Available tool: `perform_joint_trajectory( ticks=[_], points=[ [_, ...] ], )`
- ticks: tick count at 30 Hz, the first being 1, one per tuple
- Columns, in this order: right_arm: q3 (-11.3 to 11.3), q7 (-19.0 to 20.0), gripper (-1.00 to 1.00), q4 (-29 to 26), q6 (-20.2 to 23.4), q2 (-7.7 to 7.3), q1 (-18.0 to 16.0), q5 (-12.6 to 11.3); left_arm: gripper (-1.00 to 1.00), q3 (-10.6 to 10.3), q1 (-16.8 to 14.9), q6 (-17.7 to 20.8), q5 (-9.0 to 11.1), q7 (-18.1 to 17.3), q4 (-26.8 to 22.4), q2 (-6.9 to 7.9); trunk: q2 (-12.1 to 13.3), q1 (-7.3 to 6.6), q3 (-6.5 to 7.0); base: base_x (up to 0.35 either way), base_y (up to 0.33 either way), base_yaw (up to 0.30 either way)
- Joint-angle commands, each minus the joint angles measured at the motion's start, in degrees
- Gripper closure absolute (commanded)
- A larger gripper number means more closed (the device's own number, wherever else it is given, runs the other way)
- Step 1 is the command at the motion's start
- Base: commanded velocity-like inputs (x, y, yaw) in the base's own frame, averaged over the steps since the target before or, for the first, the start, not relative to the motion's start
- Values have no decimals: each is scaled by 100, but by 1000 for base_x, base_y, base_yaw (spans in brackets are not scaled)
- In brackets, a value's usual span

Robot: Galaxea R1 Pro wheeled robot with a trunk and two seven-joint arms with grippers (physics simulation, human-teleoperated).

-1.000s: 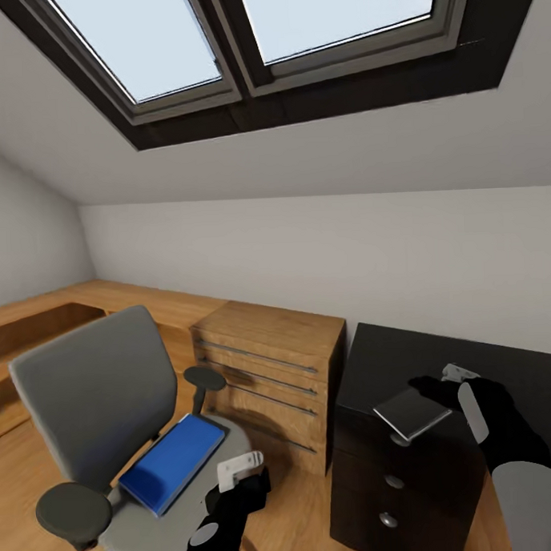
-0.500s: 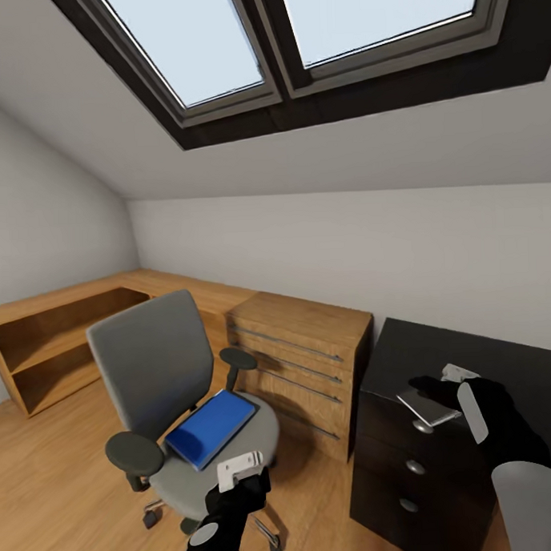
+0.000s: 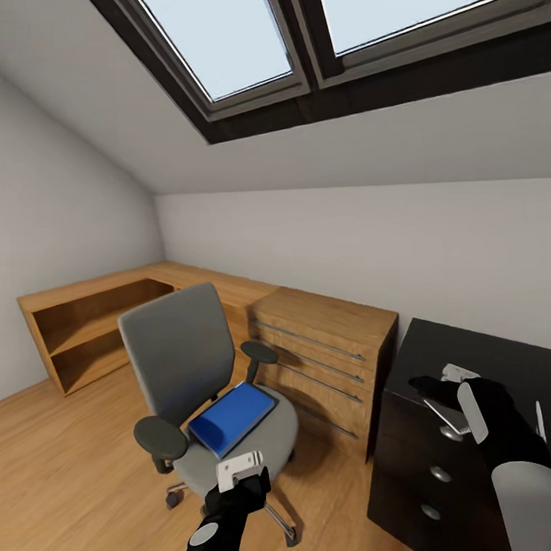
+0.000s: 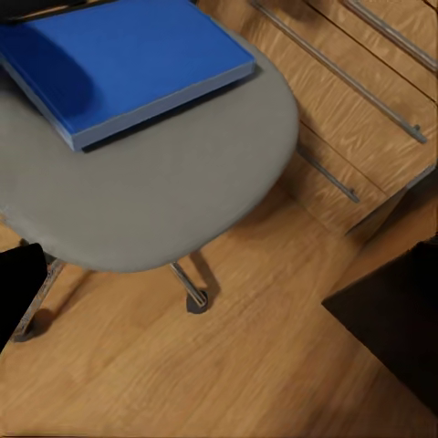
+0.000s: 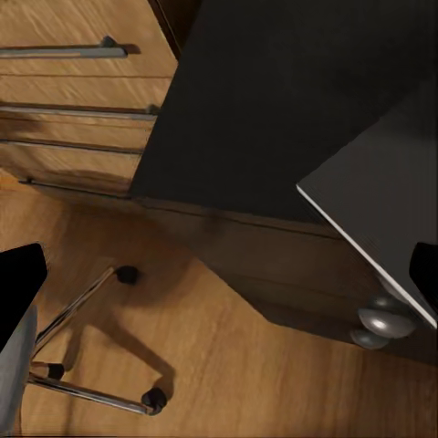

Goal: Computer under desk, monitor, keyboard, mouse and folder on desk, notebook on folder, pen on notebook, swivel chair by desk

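Folder, flat blue rectangle [image 3: 232, 417], lies on the seat of the grey swivel chair with black armrests [image 3: 179, 358], which stands on the wooden floor [image 3: 68, 477] just beside the wooden drawer unit [image 3: 327, 361]. Left gripper [image 3: 240, 467] hangs low in front of the chair; whether its fingers are apart cannot be told. Right gripper [image 3: 449, 392] is open and empty above a thin grey slab [image 5: 374, 214] on the black cabinet with round knobs [image 3: 444, 460].

Head cam looks fwd/down over swivel chair [image 3: 208, 391]; both wrist cams look steeply down nearby, sharing chair base w/ head.
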Motion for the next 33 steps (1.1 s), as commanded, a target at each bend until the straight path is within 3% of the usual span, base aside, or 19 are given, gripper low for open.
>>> perform_joint_trajectory(
  ticks=[1,13,33],
  points=[
    [-10,5,-100,-7,27,0,-3,-19,-100,-9,-6,14,40,45,-6,2,-4,0,-14,0,0,173],
    [-10,5,-100,-7,27,1,-4,-16,-100,-7,-6,7,38,45,-7,134,-4,0,-98,0,0,172],
    [-6,5,-100,-7,27,-7,-4,-16,-100,-8,-6,5,44,45,-6,157,-4,0,-240,0,0,169]
  ],
)
